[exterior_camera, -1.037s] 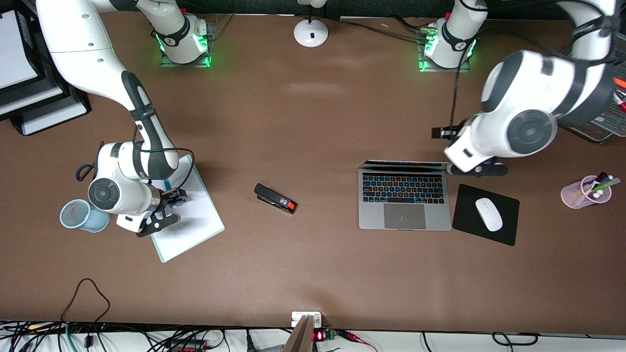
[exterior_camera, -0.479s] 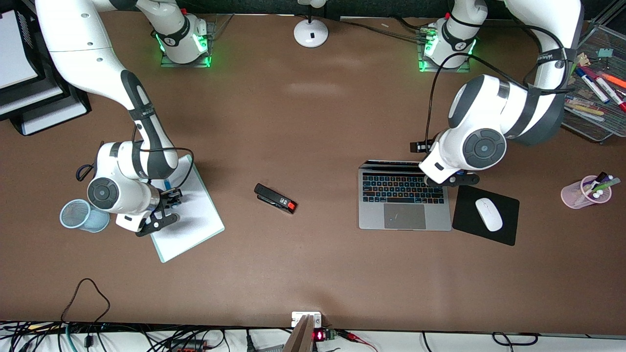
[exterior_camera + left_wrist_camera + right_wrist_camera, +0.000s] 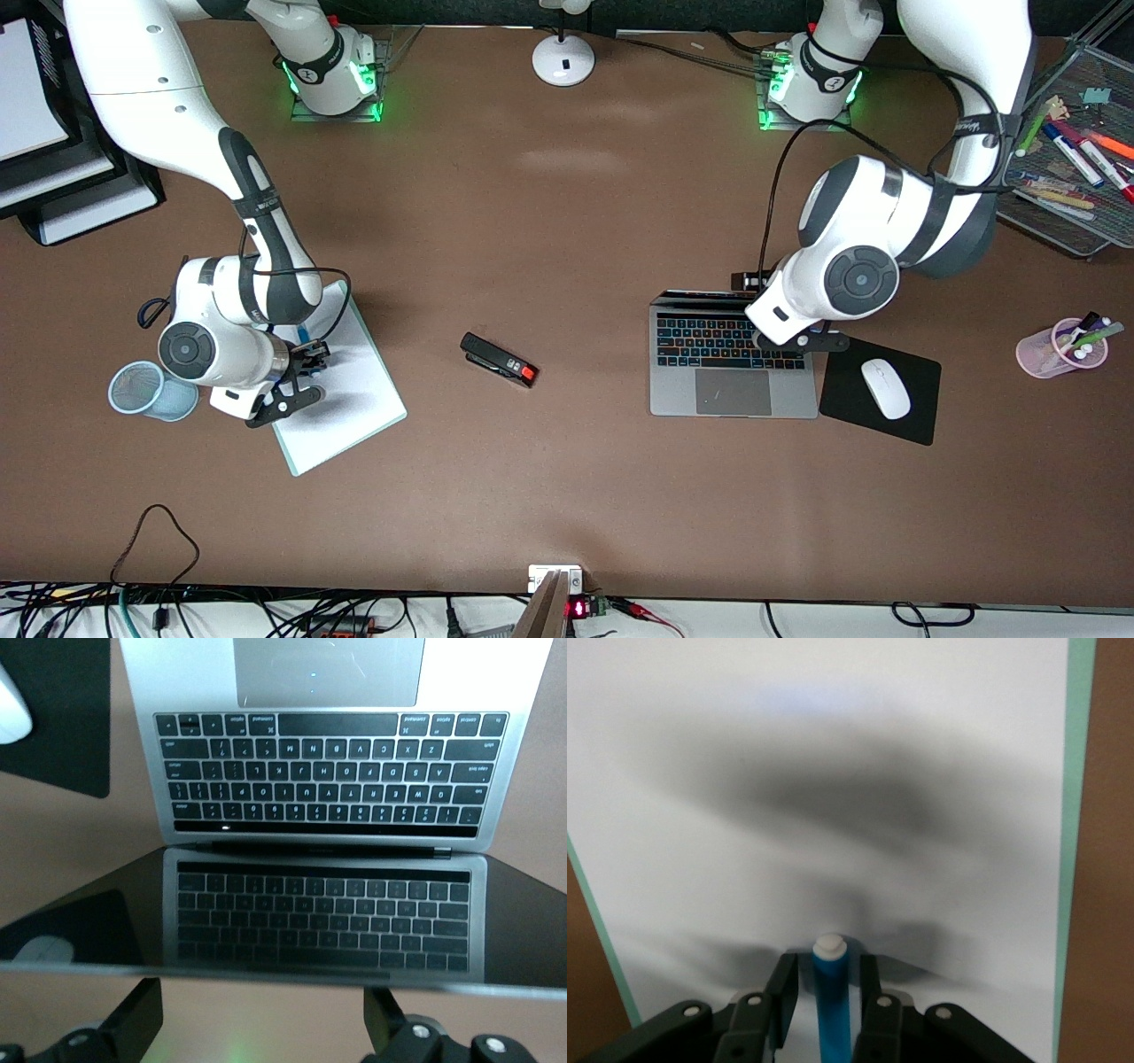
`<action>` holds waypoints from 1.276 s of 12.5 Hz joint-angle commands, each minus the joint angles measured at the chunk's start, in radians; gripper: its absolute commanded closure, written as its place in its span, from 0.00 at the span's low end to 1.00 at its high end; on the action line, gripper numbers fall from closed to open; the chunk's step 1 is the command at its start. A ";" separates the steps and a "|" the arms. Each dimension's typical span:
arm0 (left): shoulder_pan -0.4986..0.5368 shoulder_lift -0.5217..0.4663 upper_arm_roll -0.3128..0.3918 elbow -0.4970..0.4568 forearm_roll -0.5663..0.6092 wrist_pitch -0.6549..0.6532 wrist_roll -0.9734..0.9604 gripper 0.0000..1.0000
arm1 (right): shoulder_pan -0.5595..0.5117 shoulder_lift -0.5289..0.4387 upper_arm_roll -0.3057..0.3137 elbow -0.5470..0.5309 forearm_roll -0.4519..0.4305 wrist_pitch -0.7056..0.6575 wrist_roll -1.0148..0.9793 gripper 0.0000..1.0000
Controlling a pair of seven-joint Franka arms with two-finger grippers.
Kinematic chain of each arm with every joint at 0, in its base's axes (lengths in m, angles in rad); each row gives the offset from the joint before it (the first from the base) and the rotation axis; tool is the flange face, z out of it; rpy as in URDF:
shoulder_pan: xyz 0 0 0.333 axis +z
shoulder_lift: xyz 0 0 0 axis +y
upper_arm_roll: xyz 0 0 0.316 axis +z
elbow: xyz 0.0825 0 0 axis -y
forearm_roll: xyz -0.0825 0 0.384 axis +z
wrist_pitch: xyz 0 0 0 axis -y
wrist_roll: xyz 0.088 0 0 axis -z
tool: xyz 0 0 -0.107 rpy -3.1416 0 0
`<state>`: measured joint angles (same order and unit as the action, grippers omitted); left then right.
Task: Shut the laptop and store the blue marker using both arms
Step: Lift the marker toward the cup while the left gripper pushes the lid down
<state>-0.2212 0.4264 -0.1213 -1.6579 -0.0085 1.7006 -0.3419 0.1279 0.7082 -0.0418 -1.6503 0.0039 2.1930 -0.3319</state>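
neither part done yet. laptop (image 3: 733, 363) lid up, sitting toward left arm's end of the table. right end effector (image 3: 824, 1010) closing around blue marker (image 3: 831, 997) over the white pad (image 3: 341, 390), not stored. vs 1.0 s ago: left end effector (image 3: 266, 1028), released, has swung in from beside the laptop to over its lid edge.

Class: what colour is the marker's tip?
White, capping the blue marker between the right end effector's fingers; clearest in the right wrist view.
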 commanded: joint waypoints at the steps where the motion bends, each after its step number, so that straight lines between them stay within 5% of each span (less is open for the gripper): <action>1: -0.003 0.009 -0.001 0.004 -0.013 0.031 0.026 0.00 | -0.001 -0.029 0.000 -0.036 0.008 0.016 -0.019 0.78; 6: -0.006 0.057 -0.006 0.015 -0.011 0.154 0.029 0.00 | 0.002 -0.036 0.000 -0.022 0.011 0.013 -0.009 1.00; 13: 0.003 0.110 -0.006 0.050 -0.013 0.267 0.067 0.00 | 0.013 -0.255 0.002 -0.020 -0.001 0.001 -0.041 1.00; 16: 0.005 0.141 -0.006 0.069 -0.011 0.287 0.069 0.00 | 0.001 -0.323 -0.004 -0.017 -0.002 -0.007 -0.259 1.00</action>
<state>-0.2191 0.5315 -0.1292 -1.6292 -0.0085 1.9758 -0.3040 0.1359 0.4354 -0.0413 -1.6397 0.0017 2.1914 -0.4681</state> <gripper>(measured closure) 0.000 0.833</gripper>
